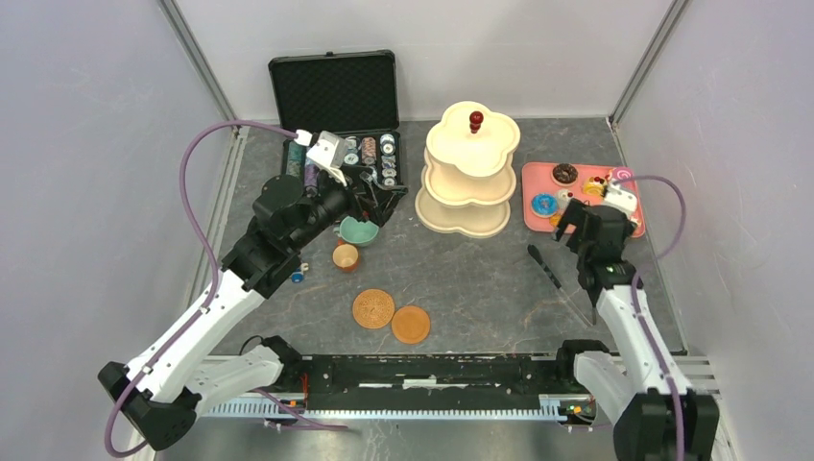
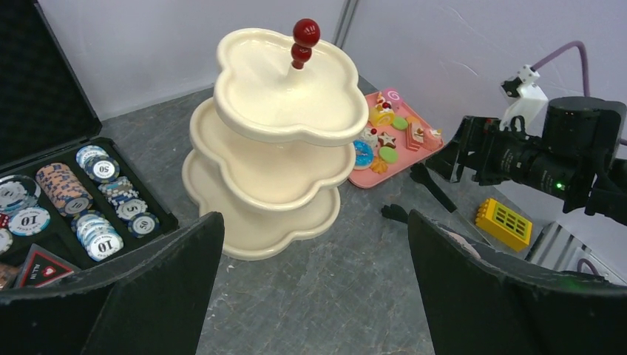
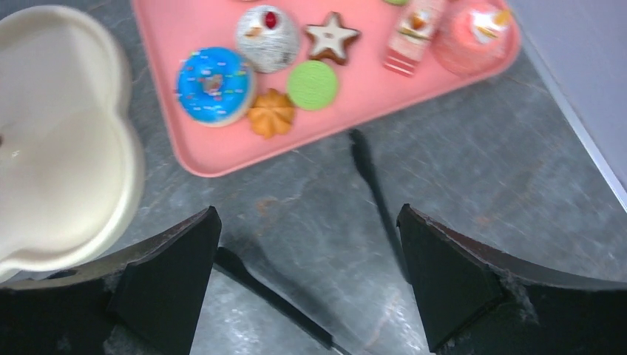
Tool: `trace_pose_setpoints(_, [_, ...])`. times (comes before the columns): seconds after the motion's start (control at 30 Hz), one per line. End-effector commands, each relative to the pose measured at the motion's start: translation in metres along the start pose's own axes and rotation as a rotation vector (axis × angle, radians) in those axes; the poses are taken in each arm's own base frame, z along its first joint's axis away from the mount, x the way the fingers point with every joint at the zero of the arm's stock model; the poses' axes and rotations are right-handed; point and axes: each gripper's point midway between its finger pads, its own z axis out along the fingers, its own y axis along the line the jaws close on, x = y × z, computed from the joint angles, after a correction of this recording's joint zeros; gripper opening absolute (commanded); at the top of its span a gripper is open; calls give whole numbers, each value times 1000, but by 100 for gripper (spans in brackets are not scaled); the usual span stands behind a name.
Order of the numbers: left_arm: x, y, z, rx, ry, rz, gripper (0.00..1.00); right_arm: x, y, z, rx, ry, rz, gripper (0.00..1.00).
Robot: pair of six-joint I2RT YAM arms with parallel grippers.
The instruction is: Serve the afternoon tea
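The right end effector hangs wide open, empty, at six o'clock of the pink tray, likely lining up on the pastries; the left end effector, equally open and empty, faces the stand at twelve o'clock on the counter.

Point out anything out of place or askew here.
Nothing looks spilled or broken. The odd one out is the open poker chip case at the back left, beside the stand: it has no part in a tea setting. A black utensil lies loose at the right.
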Motion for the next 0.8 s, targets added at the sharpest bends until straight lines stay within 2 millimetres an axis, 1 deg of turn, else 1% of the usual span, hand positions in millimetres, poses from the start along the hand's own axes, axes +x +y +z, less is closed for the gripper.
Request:
trace_pose_setpoints(0.0, [-17,-15,-7,53,-56,6,100,32,-31,-6,33,58,74,98])
trace_pose_setpoints(0.1, [-13,-20,-9,51,-50,32,100,49,-39,1,3,111,141,98])
trace_pose_setpoints(0.2, [-14,-28,-13,67,-55,47,100,70,-48,8,-17,175,188,98])
trace_pose_setpoints(0.27, [-17,-32,-16,80,-64,48,100,84,-42,9,-81,227,199,99])
trace_pose_setpoints(0.33, [-17,-34,-17,86,-66,48,100,95,-38,8,-110,274,187,99])
trace_pose_setpoints(0.43, [-18,-37,-17,94,-66,49,100,105,-38,4,-118,308,172,99])
trace_pose_setpoints(0.47, [-17,-37,-17,94,-66,49,100,107,-37,2,-126,316,163,95])
trace_pose_setpoints(0.53, [-17,-38,-17,99,-65,49,100,114,-35,-2,-144,341,158,95])
trace_pose_setpoints(0.6, [-17,-39,-17,100,-64,48,100,121,-28,-7,-187,360,161,98])
trace_pose_setpoints(0.77, [-16,-38,-17,97,-62,48,100,137,-3,-22,-323,413,180,98])
